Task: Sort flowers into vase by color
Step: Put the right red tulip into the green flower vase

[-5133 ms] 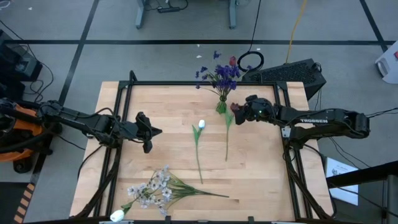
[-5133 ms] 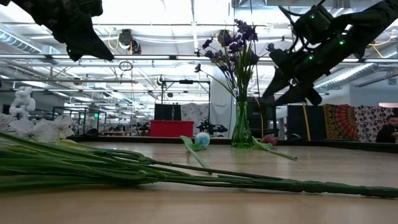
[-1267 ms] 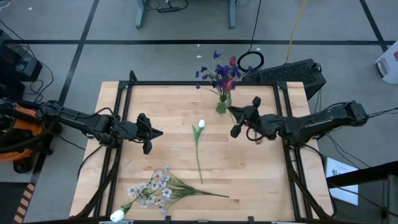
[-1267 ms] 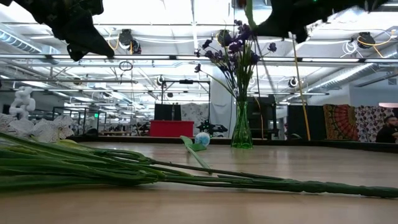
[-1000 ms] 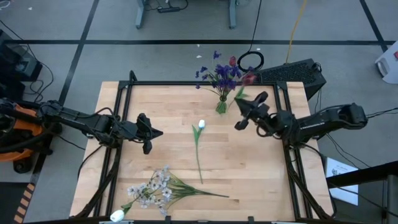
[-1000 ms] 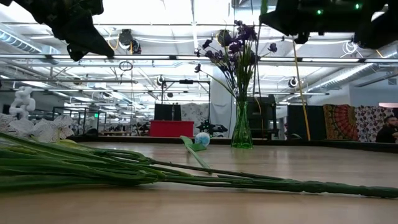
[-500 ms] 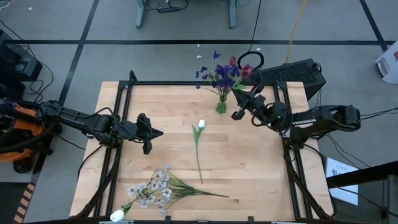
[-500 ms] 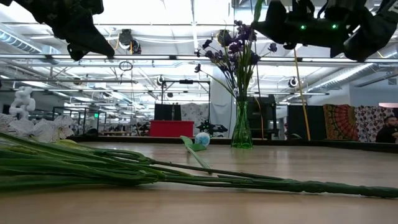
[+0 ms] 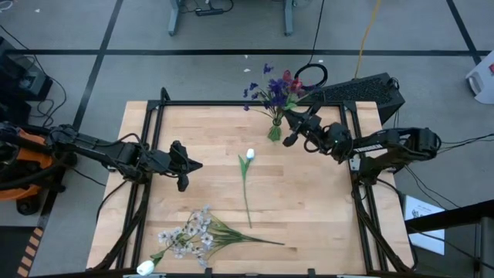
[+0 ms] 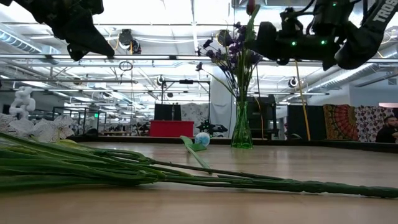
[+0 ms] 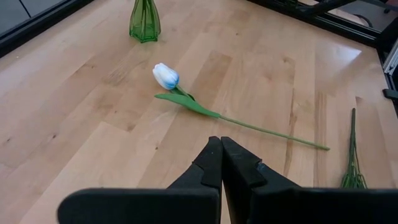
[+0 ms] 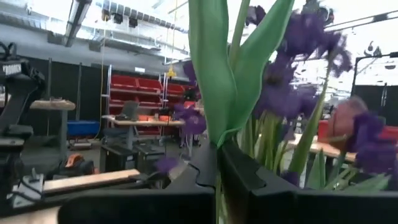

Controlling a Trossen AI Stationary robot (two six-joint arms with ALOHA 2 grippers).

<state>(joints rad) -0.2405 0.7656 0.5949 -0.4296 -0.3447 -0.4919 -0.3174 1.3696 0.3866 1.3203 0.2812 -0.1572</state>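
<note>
Overhead, a pale butcher-block wood tabletop (image 9: 208, 170) w/ visible plank seams is seen, framed by a black metal rail and set on grey tiled floor. Beyond it, at table height, an open workshop w/ bright ceiling lights, red shelving and a person at far right is made out.

Near the far edge a ribbed green glass vase (image 9: 274, 132) is stood upright, loaded w/ purple-blue fabric sprays (image 9: 272, 91). The right gripper (image 9: 289, 128) is held raised just beside the vase, fingers clamped on the thin green stem of a dark red bud flower (image 9: 292, 80); broad smooth leaves are pinched between the pads in the wrist view, and the bud is seen up among the purple heads. Whether the stem end is inside the vase neck cannot be told.

The left gripper (image 9: 191, 164) is hung over the table's left half, fingers pressed together on nothing. A white tulip-shaped bud on a long green stem (image 9: 246, 185) is laid flat mid-table. A bushy spray of small white and pale blossoms (image 9: 189, 235) is laid near the front edge.
</note>
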